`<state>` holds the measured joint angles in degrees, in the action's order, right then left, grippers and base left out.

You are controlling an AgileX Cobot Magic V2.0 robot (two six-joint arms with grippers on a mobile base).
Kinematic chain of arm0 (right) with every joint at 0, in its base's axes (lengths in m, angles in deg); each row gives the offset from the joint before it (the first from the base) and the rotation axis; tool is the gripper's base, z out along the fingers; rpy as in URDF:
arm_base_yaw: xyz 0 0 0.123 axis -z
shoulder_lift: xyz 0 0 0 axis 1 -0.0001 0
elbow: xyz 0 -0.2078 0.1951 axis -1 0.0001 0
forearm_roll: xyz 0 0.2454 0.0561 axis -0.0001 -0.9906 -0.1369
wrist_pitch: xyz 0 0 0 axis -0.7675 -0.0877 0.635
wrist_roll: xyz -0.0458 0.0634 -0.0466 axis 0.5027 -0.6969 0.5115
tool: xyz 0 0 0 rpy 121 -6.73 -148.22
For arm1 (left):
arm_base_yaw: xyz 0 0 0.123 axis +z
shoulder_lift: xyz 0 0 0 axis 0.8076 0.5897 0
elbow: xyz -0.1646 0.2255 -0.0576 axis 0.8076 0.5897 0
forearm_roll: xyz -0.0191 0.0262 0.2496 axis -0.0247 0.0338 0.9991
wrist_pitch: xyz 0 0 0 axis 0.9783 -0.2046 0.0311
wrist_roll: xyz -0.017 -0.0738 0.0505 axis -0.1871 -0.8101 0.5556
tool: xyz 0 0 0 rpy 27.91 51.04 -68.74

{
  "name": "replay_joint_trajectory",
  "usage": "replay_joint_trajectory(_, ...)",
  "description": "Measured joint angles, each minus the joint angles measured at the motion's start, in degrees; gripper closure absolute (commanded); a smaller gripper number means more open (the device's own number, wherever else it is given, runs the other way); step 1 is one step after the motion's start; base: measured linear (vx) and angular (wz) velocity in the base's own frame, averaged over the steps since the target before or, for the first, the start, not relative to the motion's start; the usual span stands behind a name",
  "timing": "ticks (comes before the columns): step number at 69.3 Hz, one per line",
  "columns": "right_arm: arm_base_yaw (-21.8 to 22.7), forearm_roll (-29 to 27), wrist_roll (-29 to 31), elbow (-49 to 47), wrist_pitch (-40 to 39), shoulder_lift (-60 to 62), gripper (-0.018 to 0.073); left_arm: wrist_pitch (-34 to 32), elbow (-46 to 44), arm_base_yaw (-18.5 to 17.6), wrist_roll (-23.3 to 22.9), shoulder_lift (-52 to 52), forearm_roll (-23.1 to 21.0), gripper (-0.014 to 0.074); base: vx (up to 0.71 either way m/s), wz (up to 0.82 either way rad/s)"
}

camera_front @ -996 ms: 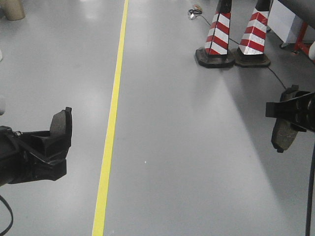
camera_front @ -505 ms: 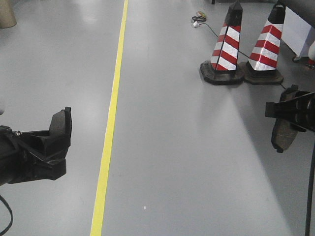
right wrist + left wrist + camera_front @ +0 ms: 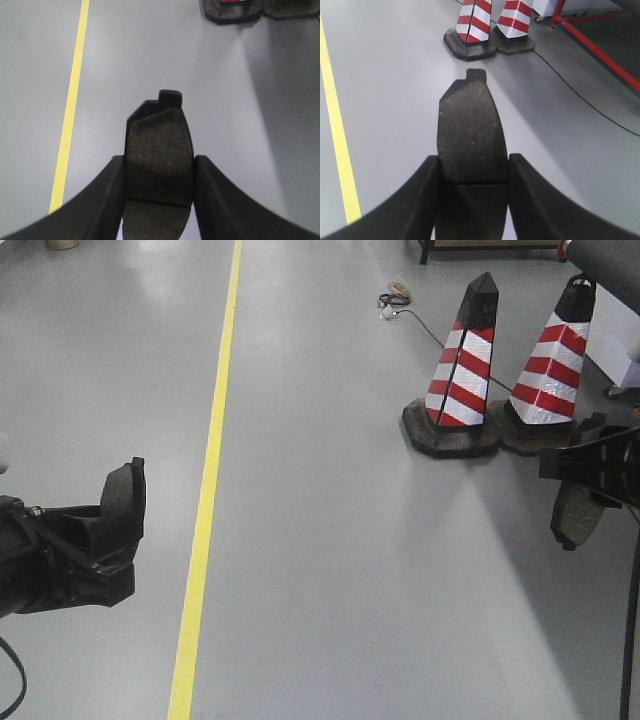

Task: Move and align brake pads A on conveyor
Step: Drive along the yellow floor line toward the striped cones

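I carry two brake pads A above a grey floor. In the front view my left gripper (image 3: pixel 118 525) stands at the left edge, shut on one dark grey pad (image 3: pixel 122 490) that sticks up on edge. My right gripper (image 3: pixel 585 468) at the right edge is shut on a second pad (image 3: pixel 577 518) that hangs below it. The left wrist view shows its pad (image 3: pixel 469 130) pinched between both fingers at the cross groove, with my left gripper (image 3: pixel 473 172) round it. The right wrist view shows the same hold on the other pad (image 3: pixel 159 155) by my right gripper (image 3: pixel 159 175). The conveyor is out of view.
Two red-and-white cones (image 3: pixel 465 375) (image 3: pixel 552 370) stand on black bases ahead at the right, with a black cable (image 3: pixel 420 325) trailing past them. A yellow line (image 3: pixel 205 510) runs along the floor on the left. A red metal frame (image 3: pixel 590 45) lies beyond the cones.
The cones and yellow line have slid down and grown in the front view, so the base has rolled forward towards them. Both grippers keep the same pose and hold.
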<state>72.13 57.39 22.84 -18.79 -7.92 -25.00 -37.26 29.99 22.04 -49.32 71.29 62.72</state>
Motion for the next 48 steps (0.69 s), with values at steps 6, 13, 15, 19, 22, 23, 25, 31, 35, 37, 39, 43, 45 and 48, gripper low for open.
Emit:
replay_joint_trajectory(6,0.0,0.0,0.0,0.0,0.0,0.0,0.0555,0.0,0.0,0.0,0.0,0.0,0.0,0.0576,0.65,-0.11)
replay_joint_trajectory(13,0.0,0.0,0.0,0.0,0.0,0.0,0.0555,0.0,0.0,0.0,0.0,0.0,0.0,0.0576,0.65,-0.12)
replay_joint_trajectory(15,0.0,0.0,0.0,0.0,0.0,0.0,0.0555,0.0,0.0,0.0,0.0,0.0,0.0,0.0576,0.64,-0.1)
replay_joint_trajectory(19,0.0,0.0,0.0,0.0,0.0,0.0,0.0555,0.0,0.0,0.0,0.0,0.0,0.0,0.0576,0.63,-0.1)
replay_joint_trajectory(22,0.0,0.0,0.0,0.0,0.0,0.0,0.0555,0.0,0.0,0.0,0.0,0.0,0.0,0.0576,0.63,-0.09)
replay_joint_trajectory(23,0.0,0.0,0.0,0.0,0.0,0.0,0.0555,0.0,0.0,0.0,0.0,0.0,0.0,0.0576,0.63,-0.08)
replay_joint_trajectory(25,0.0,0.0,0.0,0.0,0.0,0.0,0.0555,0.0,0.0,0.0,0.0,0.0,0.0,0.0576,0.63,-0.08)
replay_joint_trajectory(31,0.0,0.0,0.0,0.0,0.0,0.0,0.0555,0.0,0.0,0.0,0.0,0.0,0.0,0.0576,0.62,-0.08)
replay_joint_trajectory(35,0.0,0.0,0.0,0.0,0.0,0.0,0.0555,0.0,0.0,0.0,0.0,0.0,0.0,0.0576,0.61,-0.07)
replay_joint_trajectory(37,0.0,0.0,0.0,0.0,0.0,0.0,0.0555,0.0,0.0,0.0,0.0,0.0,0.0,0.0576,0.61,-0.06)
replay_joint_trajectory(39,0.0,0.0,0.0,0.0,0.0,0.0,0.0555,0.0,0.0,0.0,0.0,0.0,0.0,0.0576,0.61,-0.06)
replay_joint_trajectory(43,0.0,0.0,0.0,0.0,0.0,0.0,0.0555,0.0,0.0,0.0,0.0,0.0,0.0,0.0576,0.61,-0.05)
replay_joint_trajectory(45,0.0,0.0,0.0,0.0,0.0,0.0,0.0555,0.0,0.0,0.0,0.0,0.0,0.0,0.0576,0.6,-0.05)
replay_joint_trajectory(48,0.0,0.0,0.0,0.0,0.0,0.0,0.0555,0.0,0.0,0.0,0.0,0.0,0.0,0.0576,0.6,-0.04)
